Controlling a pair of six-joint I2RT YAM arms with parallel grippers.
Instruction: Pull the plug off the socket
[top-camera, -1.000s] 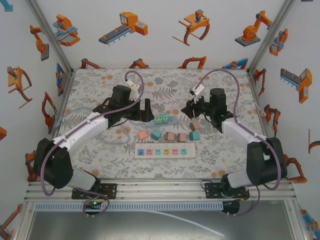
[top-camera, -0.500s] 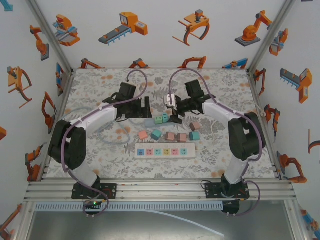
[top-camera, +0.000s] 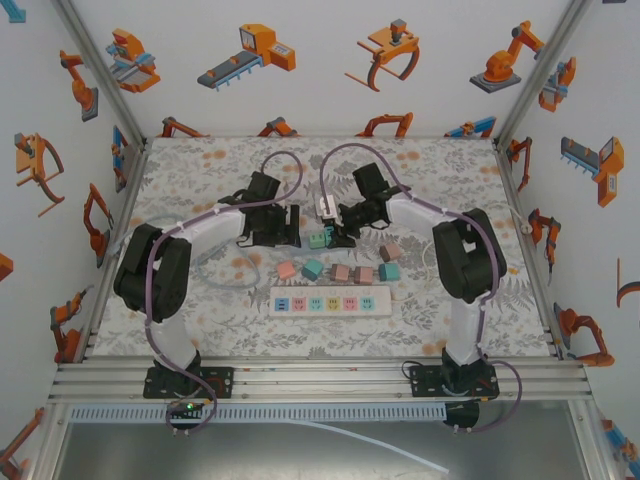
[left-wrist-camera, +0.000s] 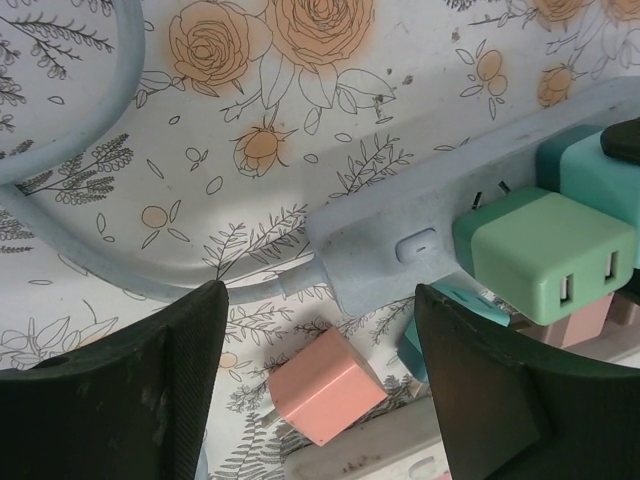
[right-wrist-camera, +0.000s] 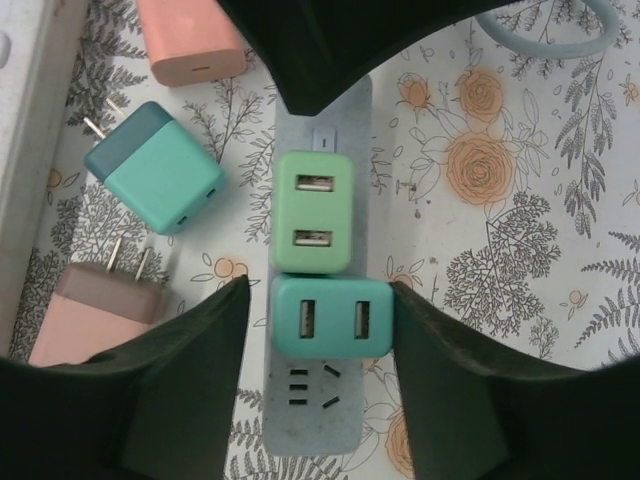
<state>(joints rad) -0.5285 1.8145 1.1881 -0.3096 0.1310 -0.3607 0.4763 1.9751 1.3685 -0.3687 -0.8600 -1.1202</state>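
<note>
Right gripper jaws sit loosely around the teal plug on the power strip. It should squeeze, then pull straight up. Left gripper, open and empty, should press the strip down.

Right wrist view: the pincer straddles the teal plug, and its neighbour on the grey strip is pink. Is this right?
The right pincer straddles the teal plug, but the right wrist view shows its neighbour on the grey strip is a light green plug, not pink.
</note>
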